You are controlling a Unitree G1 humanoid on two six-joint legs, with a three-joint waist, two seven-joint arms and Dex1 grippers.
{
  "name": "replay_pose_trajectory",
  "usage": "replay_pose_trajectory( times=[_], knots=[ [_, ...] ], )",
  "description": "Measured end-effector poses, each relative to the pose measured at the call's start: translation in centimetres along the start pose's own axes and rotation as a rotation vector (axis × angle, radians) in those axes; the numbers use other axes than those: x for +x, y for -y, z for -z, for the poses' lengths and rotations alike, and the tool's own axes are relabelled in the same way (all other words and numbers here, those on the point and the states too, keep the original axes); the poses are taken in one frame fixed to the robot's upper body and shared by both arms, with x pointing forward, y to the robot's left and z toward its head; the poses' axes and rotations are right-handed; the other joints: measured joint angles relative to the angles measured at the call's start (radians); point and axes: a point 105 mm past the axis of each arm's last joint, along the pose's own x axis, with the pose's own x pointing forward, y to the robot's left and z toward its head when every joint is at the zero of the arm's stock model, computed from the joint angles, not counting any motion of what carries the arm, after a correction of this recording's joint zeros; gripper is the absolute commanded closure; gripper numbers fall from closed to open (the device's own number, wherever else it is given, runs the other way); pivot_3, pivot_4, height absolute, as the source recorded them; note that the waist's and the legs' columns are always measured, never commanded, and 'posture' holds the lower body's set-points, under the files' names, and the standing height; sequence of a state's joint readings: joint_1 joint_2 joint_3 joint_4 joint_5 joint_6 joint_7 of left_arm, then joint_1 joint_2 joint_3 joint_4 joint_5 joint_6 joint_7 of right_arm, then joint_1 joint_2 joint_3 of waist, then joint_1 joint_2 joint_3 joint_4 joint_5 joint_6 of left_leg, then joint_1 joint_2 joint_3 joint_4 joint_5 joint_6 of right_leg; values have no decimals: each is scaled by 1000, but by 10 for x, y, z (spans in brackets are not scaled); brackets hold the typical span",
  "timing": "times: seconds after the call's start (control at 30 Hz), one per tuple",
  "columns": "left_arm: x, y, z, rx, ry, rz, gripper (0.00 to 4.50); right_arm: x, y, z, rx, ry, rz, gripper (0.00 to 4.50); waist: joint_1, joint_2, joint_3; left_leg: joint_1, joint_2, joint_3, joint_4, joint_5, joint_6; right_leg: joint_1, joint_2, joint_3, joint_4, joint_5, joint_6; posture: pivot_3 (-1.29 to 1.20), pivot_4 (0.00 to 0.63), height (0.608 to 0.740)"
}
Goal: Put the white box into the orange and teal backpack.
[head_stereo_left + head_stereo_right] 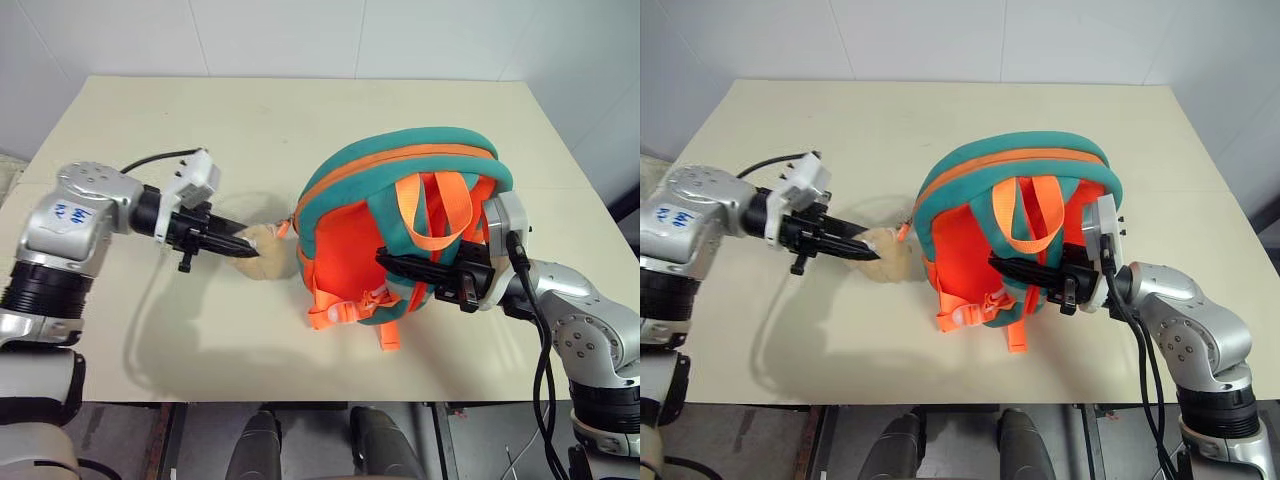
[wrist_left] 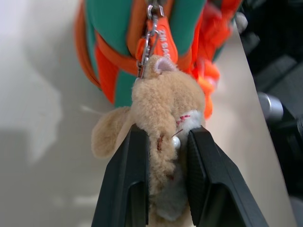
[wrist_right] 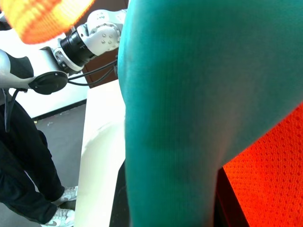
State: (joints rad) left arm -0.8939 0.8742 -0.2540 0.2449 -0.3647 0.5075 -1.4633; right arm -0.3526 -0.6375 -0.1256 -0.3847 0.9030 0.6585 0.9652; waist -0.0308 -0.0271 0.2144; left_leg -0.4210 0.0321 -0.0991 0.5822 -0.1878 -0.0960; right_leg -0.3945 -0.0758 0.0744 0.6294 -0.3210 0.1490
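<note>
Between your left gripper (image 2: 165,177) fingers: plush (image 1: 262,252) pinched; right gripper (image 1: 425,268) clamps backpack (image 1: 400,190) strap. Next, unzip; box unseen.

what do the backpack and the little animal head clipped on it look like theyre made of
Orange and teal backpack: soft padded fabric, matte; the orange back panel looks like perforated mesh, the straps like woven webbing. Plush animal head: fuzzy beige pile, likely synthetic fur, hung from a small metal clip.
</note>
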Motion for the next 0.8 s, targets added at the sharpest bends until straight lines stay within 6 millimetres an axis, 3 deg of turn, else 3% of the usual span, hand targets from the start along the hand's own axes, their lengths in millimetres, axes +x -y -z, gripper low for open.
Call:
replay_pose_trajectory(
  times=[0.17,0.3,0.53,0.57,0.8],
  knots=[
    [17,-3,18,27,-93,46,3859,0,0,0,1,1,4,4499,1,0,0,0,0,0,1,0,0,0,0,0,0,0,0,0,150,740],
    [22,-11,21,74,-138,30,3865,0,0,0,1,2,5,4499,0,0,0,0,0,0,2,0,0,0,0,0,1,0,0,0,150,740],
    [18,-24,0,154,60,-118,3865,0,3,-2,-14,-24,19,4499,0,0,0,0,0,0,3,0,0,0,0,0,2,0,1,0,150,740],
    [15,-24,-3,155,96,-134,3865,-1,4,-1,-14,-37,24,4149,1,0,0,0,0,0,3,0,0,0,0,0,3,0,1,0,150,740],
    [4,-17,-8,125,176,-194,1544,-4,2,-2,-6,-75,-2,1791,3,0,0,0,0,0,4,0,0,0,0,0,4,0,1,0,150,740]
  ],
)
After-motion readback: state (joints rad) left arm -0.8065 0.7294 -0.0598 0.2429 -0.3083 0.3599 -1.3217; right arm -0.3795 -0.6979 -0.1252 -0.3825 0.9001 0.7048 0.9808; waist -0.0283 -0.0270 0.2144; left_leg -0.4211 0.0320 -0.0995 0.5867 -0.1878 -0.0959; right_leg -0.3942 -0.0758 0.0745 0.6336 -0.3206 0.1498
